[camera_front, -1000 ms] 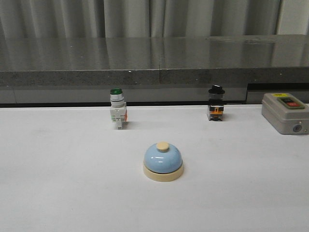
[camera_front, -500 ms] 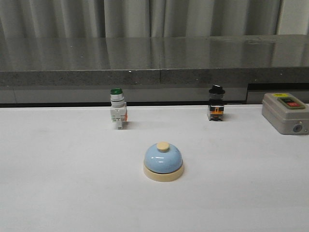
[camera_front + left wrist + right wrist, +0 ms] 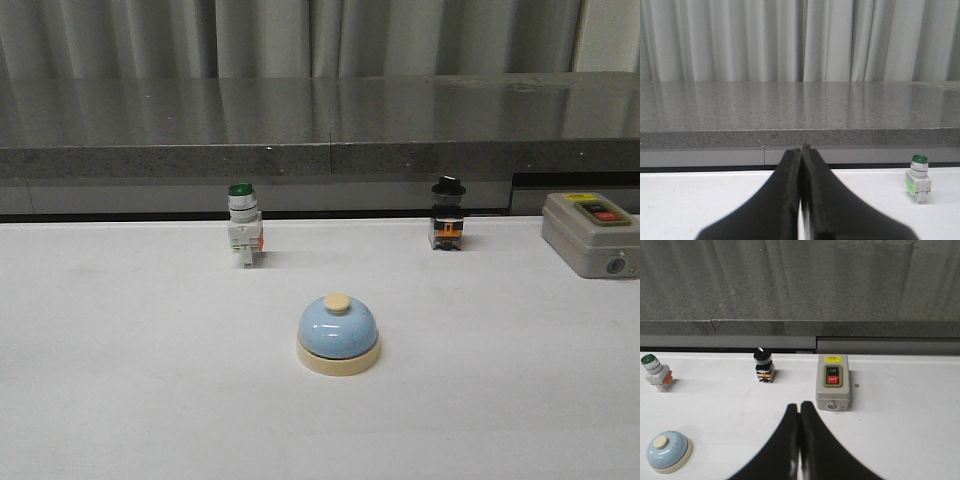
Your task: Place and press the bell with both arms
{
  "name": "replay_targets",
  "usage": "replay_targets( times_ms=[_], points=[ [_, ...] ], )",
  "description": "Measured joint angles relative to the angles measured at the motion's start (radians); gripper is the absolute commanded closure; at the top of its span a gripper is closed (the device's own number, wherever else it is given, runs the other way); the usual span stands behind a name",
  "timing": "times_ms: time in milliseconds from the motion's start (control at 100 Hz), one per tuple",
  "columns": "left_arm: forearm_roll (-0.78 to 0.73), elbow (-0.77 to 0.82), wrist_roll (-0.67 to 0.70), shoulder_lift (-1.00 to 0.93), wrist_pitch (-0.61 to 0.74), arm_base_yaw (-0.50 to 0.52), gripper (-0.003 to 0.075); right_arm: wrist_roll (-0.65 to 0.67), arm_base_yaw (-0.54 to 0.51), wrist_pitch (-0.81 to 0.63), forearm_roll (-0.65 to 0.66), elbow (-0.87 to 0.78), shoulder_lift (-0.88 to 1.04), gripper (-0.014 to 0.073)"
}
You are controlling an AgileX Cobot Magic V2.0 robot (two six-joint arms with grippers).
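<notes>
The light-blue bell (image 3: 338,334) with a cream base ring and cream top button stands upright on the white table, near the middle. It also shows in the right wrist view (image 3: 668,451). Neither arm shows in the front view. My left gripper (image 3: 801,149) is shut and empty, held over the table's left part and facing the grey ledge; the bell is out of its view. My right gripper (image 3: 800,406) is shut and empty, over the table to the right of the bell and apart from it.
A green-capped white pushbutton switch (image 3: 243,225) stands behind the bell at the left. A black-knobbed selector switch (image 3: 448,214) stands at the back right. A grey box with a red button (image 3: 593,233) lies at the far right. A grey stone ledge (image 3: 320,130) borders the table's back.
</notes>
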State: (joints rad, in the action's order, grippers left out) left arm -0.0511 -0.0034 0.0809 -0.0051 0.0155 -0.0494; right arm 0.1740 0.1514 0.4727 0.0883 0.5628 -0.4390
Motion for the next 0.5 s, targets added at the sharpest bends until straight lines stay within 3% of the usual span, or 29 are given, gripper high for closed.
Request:
replay_targets(
  times_ms=[230, 500],
  points=[
    [0.000, 0.000, 0.000, 0.000, 0.000, 0.000, 0.0741, 0.000, 0.000, -0.048, 0.070, -0.061, 0.065, 0.0658],
    [0.000, 0.000, 0.000, 0.000, 0.000, 0.000, 0.0741, 0.000, 0.000, -0.278, 0.074, -0.301, 0.218, 0.0658]
  ],
)
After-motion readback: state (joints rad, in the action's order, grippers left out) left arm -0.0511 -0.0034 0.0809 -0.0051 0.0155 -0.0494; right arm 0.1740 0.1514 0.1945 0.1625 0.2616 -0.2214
